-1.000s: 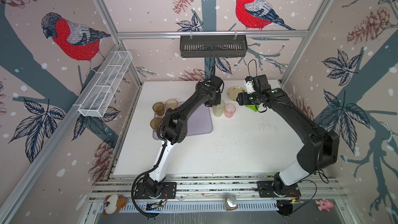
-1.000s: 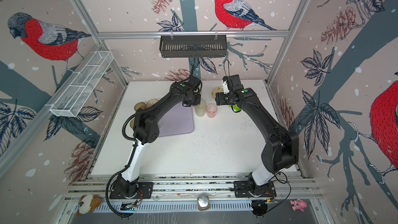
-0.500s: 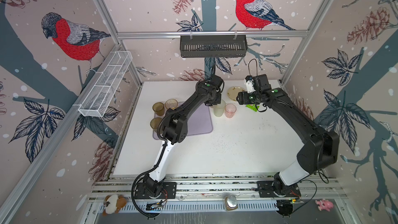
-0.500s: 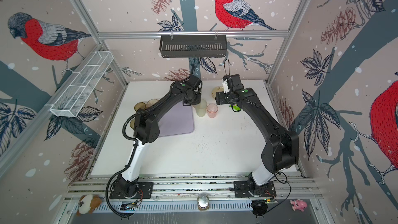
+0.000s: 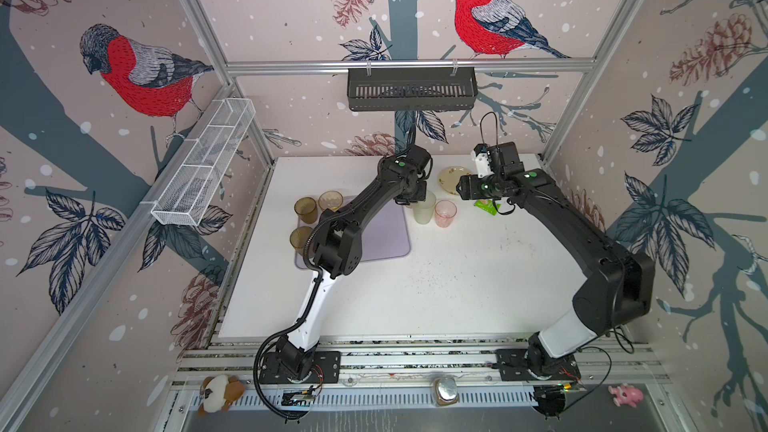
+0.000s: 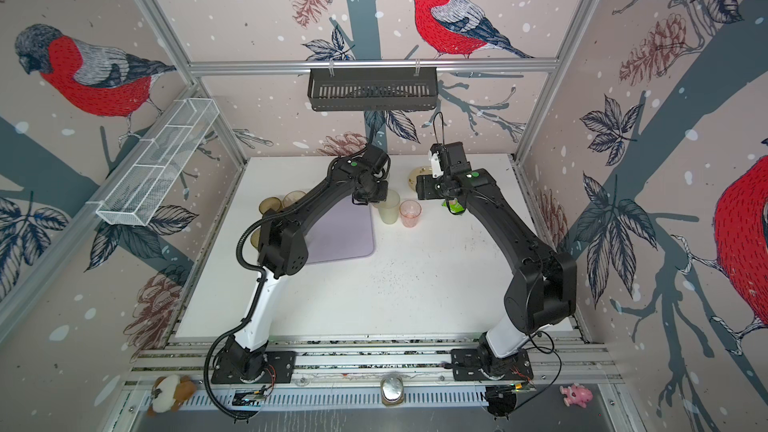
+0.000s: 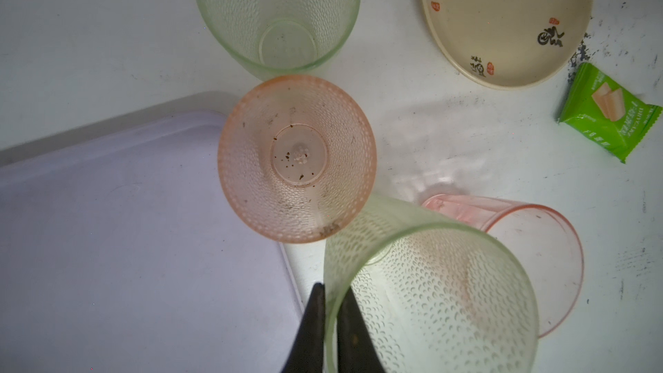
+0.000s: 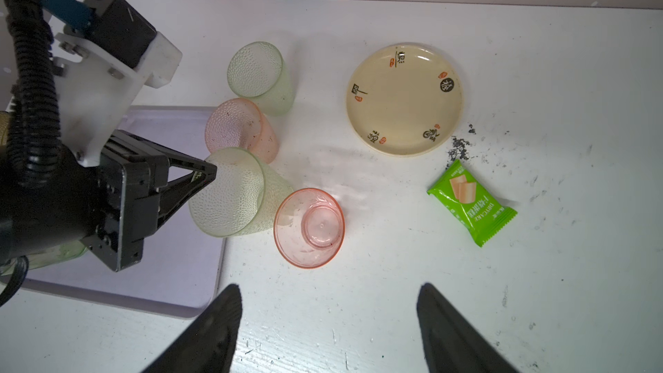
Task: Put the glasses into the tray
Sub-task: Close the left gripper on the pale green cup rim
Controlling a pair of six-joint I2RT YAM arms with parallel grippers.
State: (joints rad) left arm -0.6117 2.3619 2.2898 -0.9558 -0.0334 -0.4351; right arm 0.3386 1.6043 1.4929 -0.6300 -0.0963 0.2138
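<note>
My left gripper [image 7: 332, 303] is shut on the rim of a pale greenish glass [image 7: 430, 299], one finger inside and one outside. The glass tilts just off the lilac tray's [image 5: 382, 234] right edge. A pink glass [image 8: 309, 227] stands right beside it. Further back stand another pink glass [image 8: 238, 130] at the tray's corner and a second pale greenish glass [image 8: 258, 75]. Two brown glasses [image 5: 305, 209] and an amber glass [image 5: 300, 239] stand at the tray's left edge. My right gripper [image 8: 328, 290] hangs open and empty over bare table near the pink glass.
A cream plate [image 8: 405, 98] and a green snack packet [image 8: 471, 202] lie on the table right of the glasses. The left arm [image 5: 332, 238] reaches over the tray. A black slotted basket [image 5: 411, 89] hangs on the back rail and a white wire basket [image 5: 203, 164] on the left.
My left gripper's jaws have closed onto the rim of the pale greenish glass. Both arms have stayed about where they were.
</note>
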